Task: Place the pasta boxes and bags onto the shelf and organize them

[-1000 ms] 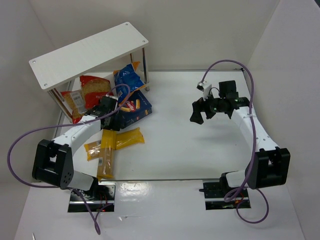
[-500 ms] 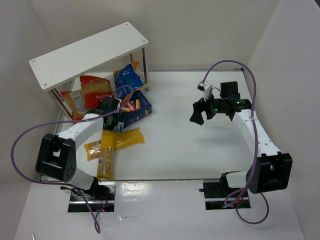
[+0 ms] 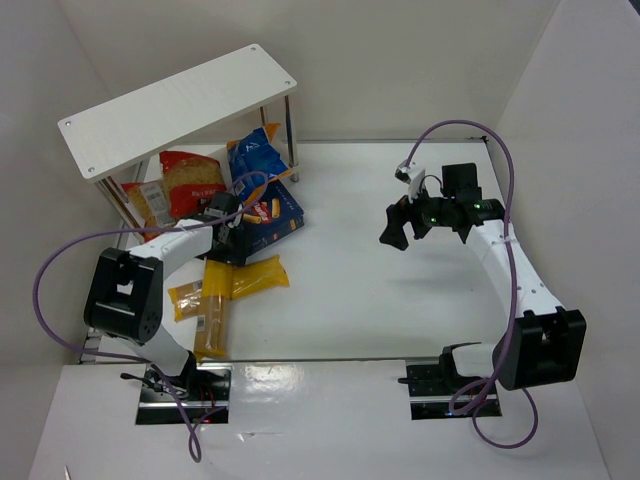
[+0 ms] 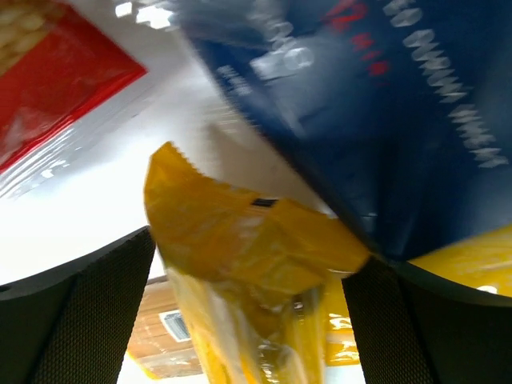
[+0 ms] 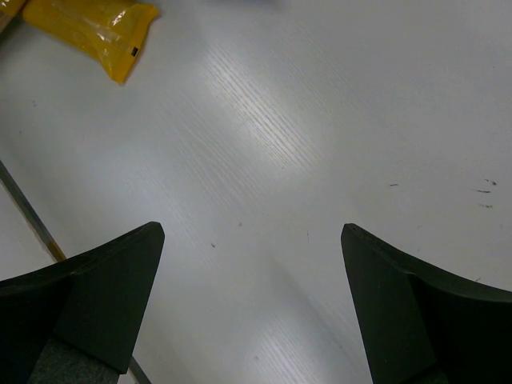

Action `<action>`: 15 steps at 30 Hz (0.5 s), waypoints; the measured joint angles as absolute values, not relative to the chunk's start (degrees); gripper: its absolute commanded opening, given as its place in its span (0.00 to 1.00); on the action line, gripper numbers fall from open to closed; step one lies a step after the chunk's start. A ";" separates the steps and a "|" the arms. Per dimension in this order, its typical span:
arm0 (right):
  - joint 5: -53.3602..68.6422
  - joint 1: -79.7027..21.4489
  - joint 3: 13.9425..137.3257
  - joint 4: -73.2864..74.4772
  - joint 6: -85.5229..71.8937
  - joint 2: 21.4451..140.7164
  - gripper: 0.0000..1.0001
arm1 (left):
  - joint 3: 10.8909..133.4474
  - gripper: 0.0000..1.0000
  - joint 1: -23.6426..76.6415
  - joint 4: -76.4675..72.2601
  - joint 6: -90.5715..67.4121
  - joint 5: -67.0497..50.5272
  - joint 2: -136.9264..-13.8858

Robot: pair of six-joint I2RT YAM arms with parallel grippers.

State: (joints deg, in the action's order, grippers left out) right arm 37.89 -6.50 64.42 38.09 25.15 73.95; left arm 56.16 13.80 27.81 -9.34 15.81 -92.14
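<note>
The white shelf stands at the far left. A red bag, a blue bag and a dark-blue box lie beneath and beside it. Two yellow spaghetti packs lie crossed in front of the box. My left gripper is open, its jaws on either side of the far end of a yellow pack, with the box and the red bag just beyond. My right gripper is open and empty above bare table.
A second red-and-yellow bag lies by the shelf's thin rod legs. White walls close in the table on the far, left and right sides. The end of a yellow pack shows far off in the right wrist view.
My left arm has swung its elbow to the right, and the gripper has come down over the pack's far end. The right arm has barely moved.
</note>
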 measured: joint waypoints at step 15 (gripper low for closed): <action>38.39 -6.50 64.42 38.09 25.63 73.93 1.00 | 56.80 0.94 11.05 29.12 -9.21 16.08 -92.31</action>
State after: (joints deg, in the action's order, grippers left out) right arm 38.39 -6.50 64.42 38.09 25.63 73.93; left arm 56.80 11.05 29.12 -9.21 16.08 -92.31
